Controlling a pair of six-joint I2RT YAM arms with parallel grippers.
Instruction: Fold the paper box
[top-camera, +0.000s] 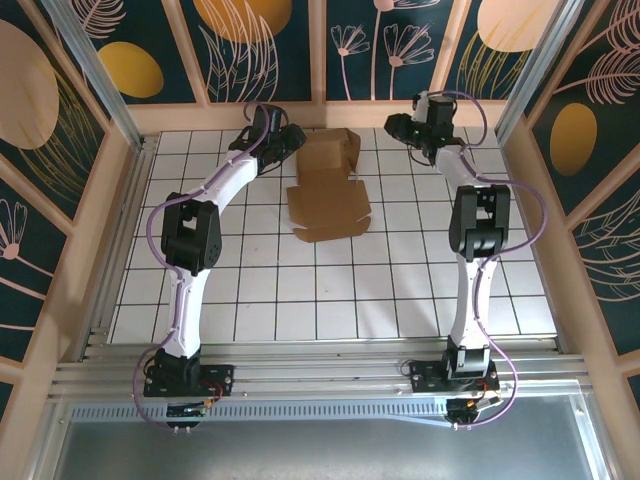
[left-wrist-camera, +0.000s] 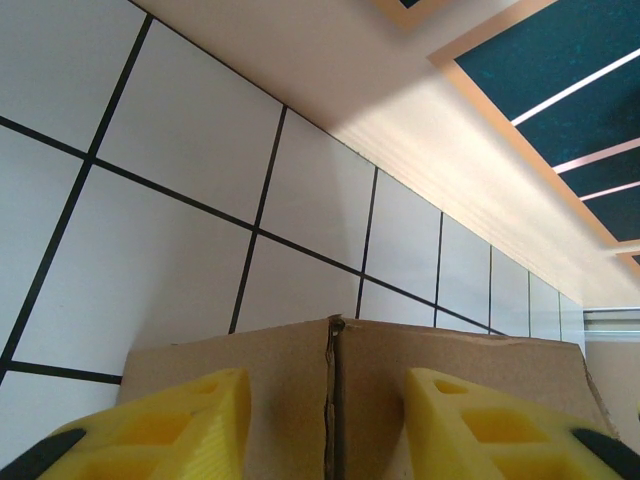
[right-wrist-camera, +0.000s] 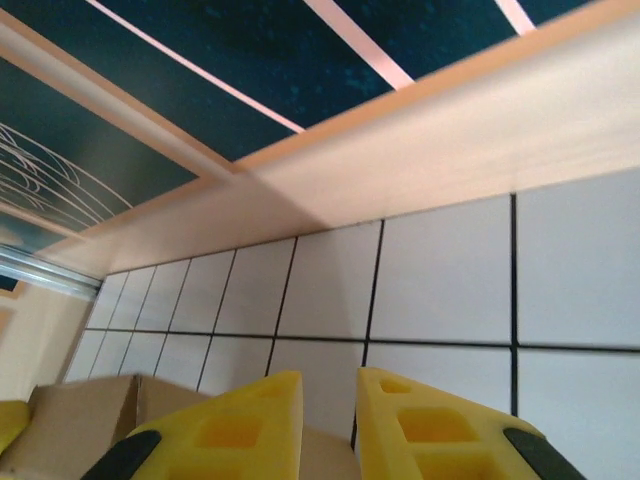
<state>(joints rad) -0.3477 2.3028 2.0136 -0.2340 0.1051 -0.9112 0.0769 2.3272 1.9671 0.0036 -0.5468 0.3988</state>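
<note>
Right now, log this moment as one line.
paper box: partly folded | left gripper: open, at box's far end | right gripper: slightly open, beside box

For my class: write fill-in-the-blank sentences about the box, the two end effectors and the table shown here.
1. The box is made of brown ____.
2. The left end effector is at the box; the right end effector hangs to the box's ____ in the top view.
3. The white tiles of the table are separated by ____ lines.
4. Each end effector's fingers are coloured ____.

Missing words: cardboard; right; black; yellow.
</note>
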